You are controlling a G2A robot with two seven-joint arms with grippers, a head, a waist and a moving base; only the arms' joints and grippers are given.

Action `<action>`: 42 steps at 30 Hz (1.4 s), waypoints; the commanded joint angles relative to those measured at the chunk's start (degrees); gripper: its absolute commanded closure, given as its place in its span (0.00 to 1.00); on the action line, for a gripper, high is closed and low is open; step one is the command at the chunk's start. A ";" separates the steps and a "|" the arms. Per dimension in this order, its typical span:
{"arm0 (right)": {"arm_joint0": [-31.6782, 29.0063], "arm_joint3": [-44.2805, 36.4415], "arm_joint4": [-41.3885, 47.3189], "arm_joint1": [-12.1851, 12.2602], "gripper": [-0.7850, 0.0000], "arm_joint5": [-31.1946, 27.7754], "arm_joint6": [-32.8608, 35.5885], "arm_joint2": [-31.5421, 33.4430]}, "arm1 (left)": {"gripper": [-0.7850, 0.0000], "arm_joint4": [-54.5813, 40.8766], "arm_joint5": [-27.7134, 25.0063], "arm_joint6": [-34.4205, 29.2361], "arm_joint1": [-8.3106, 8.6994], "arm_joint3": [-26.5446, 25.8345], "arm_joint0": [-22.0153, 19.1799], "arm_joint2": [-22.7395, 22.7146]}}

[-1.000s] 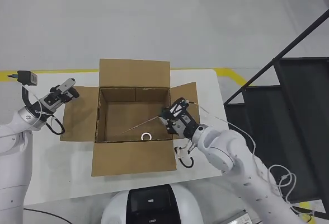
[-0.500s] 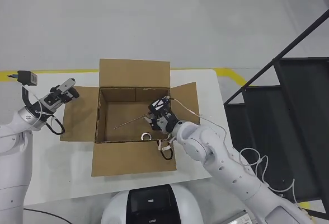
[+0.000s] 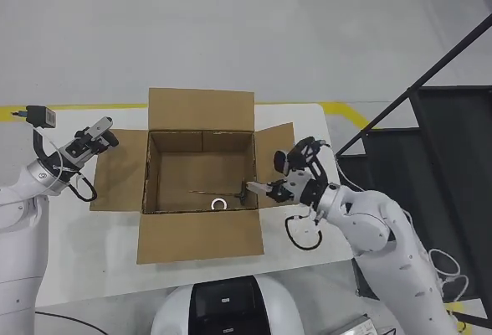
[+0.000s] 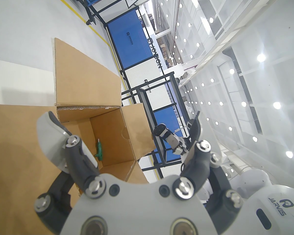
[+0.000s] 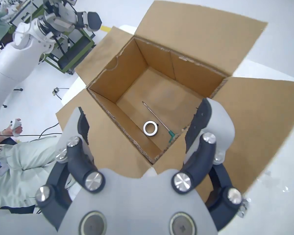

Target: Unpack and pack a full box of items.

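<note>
The rod (image 5: 156, 118) lies flat in the box (image 5: 127, 74) beside the ring (image 5: 150, 128), green handle by the right wall. The right jaws, spread and empty, hang just outside that wall, nearer than the spread left jaws.

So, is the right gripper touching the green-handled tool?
Apart. The right wrist view shows the tool lying inside the box, with bare cardboard visible between its green handle and the open right gripper.

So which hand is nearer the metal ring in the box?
Right. The right hand hovers at the box wall beside the ring; the left hand sits out past the opposite flap.
</note>
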 commanded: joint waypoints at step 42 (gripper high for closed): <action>2.92 33.76 -22.41 0.00 0.52 8.38 -2.66 -4.72 | 0.00 0.00 0.00 0.00 0.00 0.00 0.00 0.00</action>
